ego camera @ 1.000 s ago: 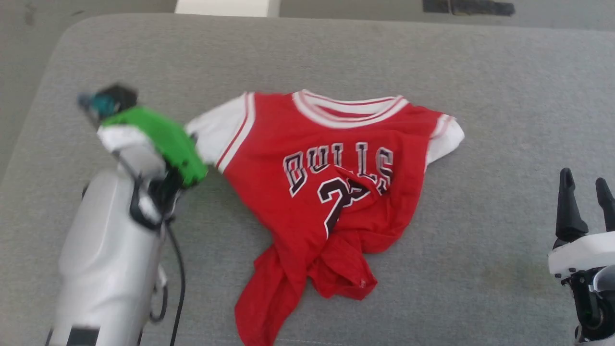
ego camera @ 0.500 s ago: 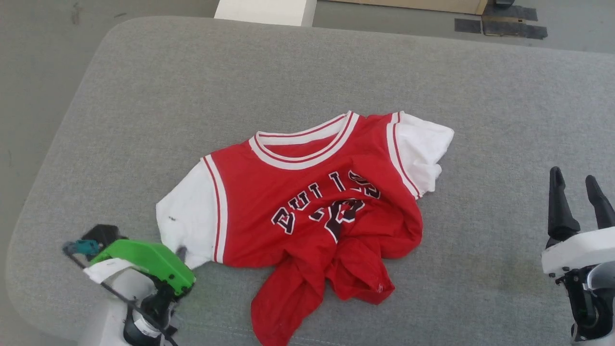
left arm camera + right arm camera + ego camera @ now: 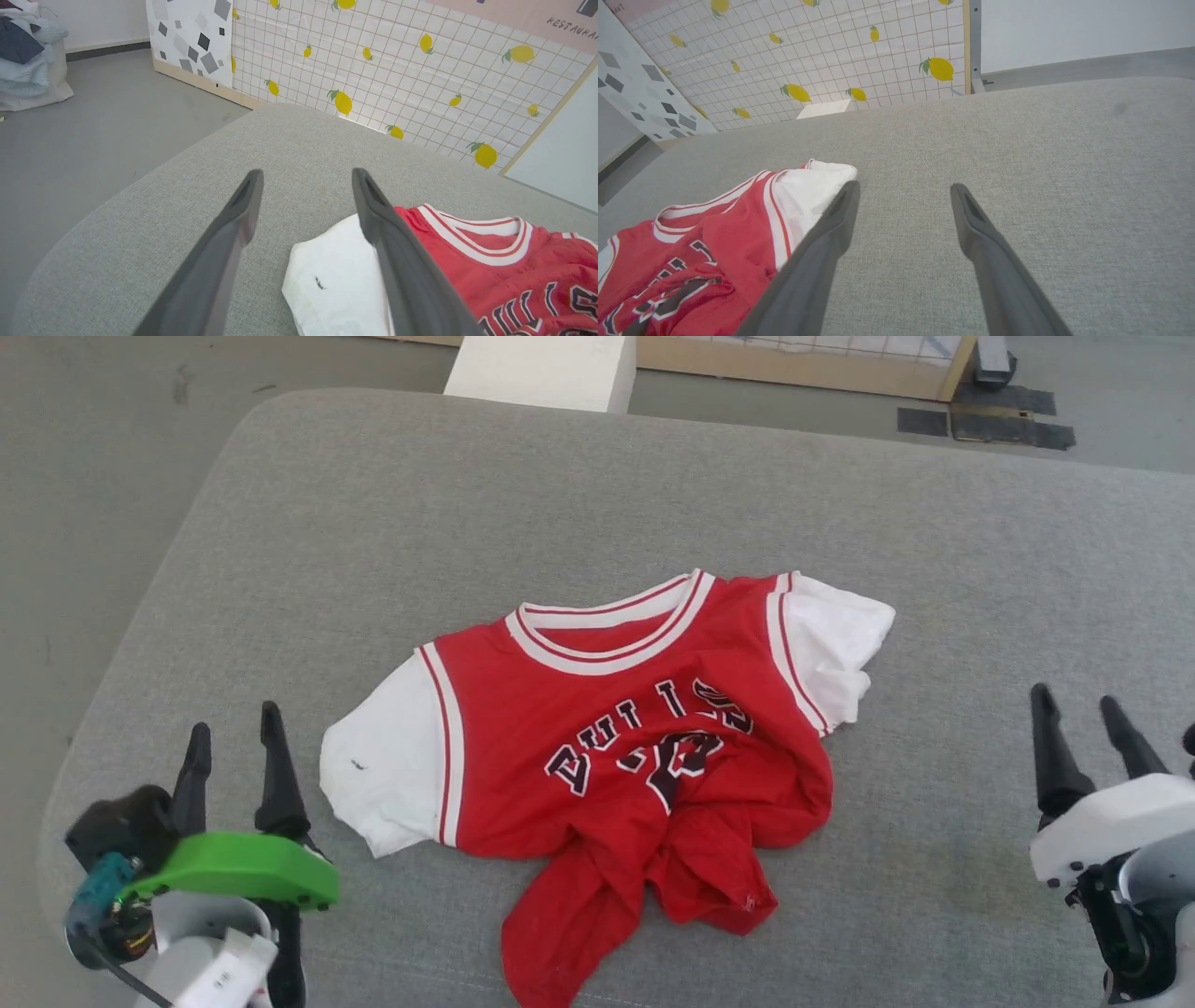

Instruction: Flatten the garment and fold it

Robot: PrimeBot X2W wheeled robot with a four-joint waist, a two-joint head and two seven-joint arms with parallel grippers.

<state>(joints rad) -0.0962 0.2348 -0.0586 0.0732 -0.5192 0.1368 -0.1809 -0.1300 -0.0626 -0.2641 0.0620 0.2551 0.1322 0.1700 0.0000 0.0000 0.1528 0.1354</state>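
Soft red garment (image 3: 597,709), white sleeves, striped collar trim, at middle of grey woven-textured, round-cornered bench (image 3: 373,523); hem bunched, twisted. Left gripper (image 3: 233,719): tapered dark fingers spread, released, near sleeve. Right gripper (image 3: 1074,695): fingers spread, empty, apart from garment.

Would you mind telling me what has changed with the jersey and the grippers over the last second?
The left gripper dragged the white sleeve of the garment towards the robot, swinging the shirt round, then let go and now stands open, clear of it. The right gripper stayed open at its side; the red hem stayed bunched.
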